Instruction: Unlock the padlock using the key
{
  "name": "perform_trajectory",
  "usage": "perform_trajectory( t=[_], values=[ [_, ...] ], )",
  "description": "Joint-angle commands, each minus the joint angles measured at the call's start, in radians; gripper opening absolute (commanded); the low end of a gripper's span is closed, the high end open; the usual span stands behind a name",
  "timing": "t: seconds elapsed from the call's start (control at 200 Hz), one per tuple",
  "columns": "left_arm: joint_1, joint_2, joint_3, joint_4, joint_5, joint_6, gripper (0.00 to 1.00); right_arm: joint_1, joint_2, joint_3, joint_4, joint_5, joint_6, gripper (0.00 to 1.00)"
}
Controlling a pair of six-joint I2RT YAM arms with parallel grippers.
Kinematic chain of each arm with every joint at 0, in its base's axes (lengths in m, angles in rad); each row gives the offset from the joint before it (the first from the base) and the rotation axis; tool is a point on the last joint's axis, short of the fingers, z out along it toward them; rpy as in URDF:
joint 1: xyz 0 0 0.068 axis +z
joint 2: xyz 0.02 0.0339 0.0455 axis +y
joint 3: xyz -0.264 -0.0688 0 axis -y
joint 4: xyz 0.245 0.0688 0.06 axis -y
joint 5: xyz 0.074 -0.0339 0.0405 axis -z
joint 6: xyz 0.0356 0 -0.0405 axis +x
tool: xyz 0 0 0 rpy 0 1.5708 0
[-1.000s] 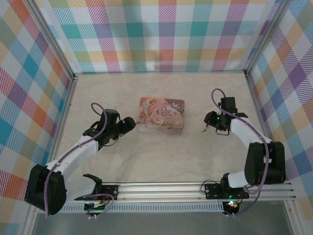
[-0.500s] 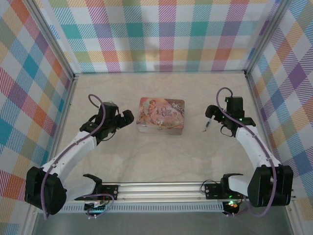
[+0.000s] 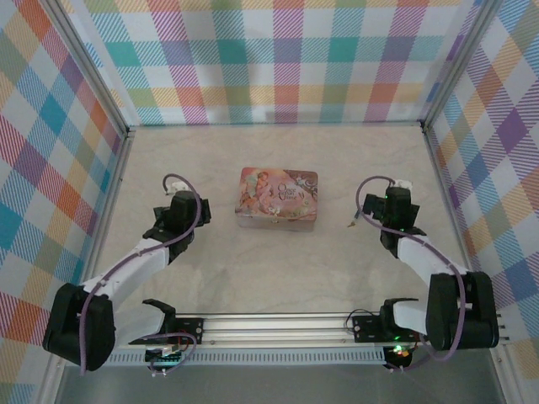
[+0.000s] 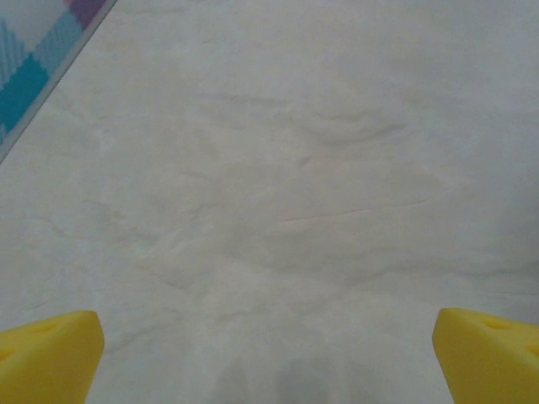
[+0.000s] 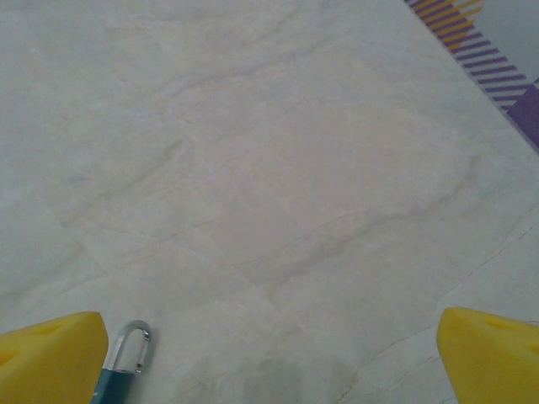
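Top view: tin sits mid tabletop. Left gripper is off to its left, not touching. Right gripper is on the other side, well apart from the tin. A tiny dark piece lies flat on the tabletop just beside the right gripper, tin side. I take it for the key, but it's too small to be sure and could be the padlock.

Left wrist: left gripper spread wide, fingers at the frame corners, bare tabletop between, nothing held.

Right wrist: right gripper wide too, empty. The key's holder, a silver loop on a dark teal body, lies on the tabletop, well below the fingers. I can't tell whether the loop is shut.

Progress: I judge the task early. Nothing is gripped and no key is seated. Left to do: grab the key, steady the padlock, insert, turn.
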Motion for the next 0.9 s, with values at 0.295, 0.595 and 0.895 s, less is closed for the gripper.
perform_trajectory(
  t=[0.295,0.595,0.895],
  values=[
    [0.161,0.327,-0.083,0.672,0.055,0.171,1.0,-0.004,0.25,-0.088,0.607,-0.248,-0.132,1.0],
    [0.231,0.4,-0.155,0.828,0.288,0.169,1.0,-0.009,0.296,-0.079,0.631,-0.221,-0.116,1.0],
    [0.225,0.407,-0.162,0.872,0.244,0.169,1.0,-0.009,0.301,-0.069,0.617,-0.226,-0.113,1.0]
  ],
)
